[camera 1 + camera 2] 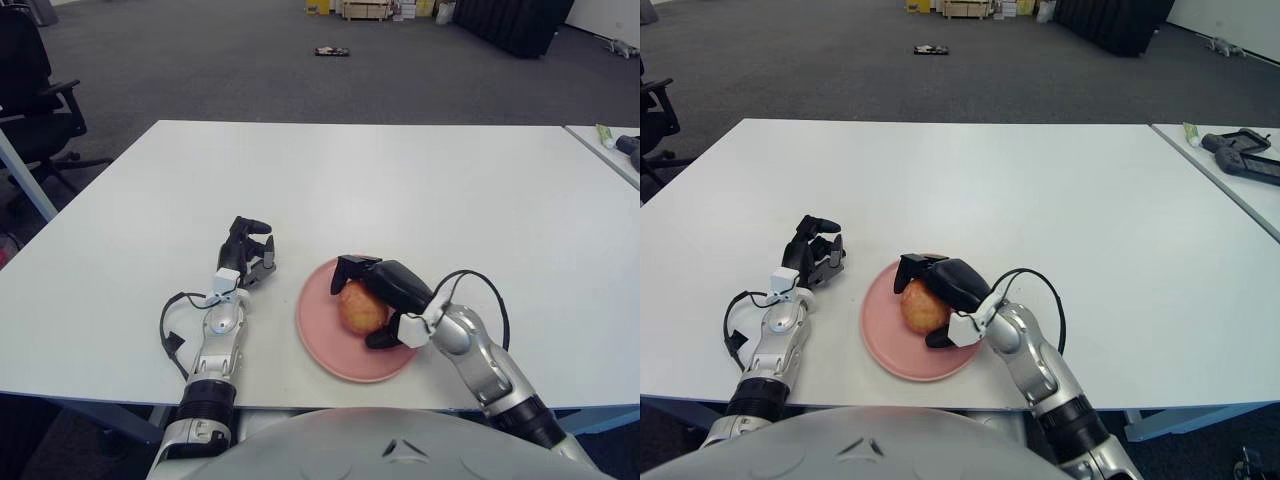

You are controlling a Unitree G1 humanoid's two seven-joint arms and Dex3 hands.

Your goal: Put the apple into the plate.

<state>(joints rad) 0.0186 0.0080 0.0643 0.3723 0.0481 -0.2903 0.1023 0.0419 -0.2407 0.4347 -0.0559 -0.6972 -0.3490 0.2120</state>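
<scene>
Right hand (375, 300) grips apple (360, 307) over plate (320, 340).

Seen from above: a white rectangular worktop (400, 180) on a floor of dark grey carpet (200, 60). Resting directly on it, near the front edge, a round pink plate (318, 335). Shown just left of the plate, the left hand (247, 252), its forearm stretched along the surface toward the near edge. Adjoining at far right, a second white worktop (1240, 190), bearing a dark handheld device (1245, 158) and a small pale tube (1191, 132).
</scene>
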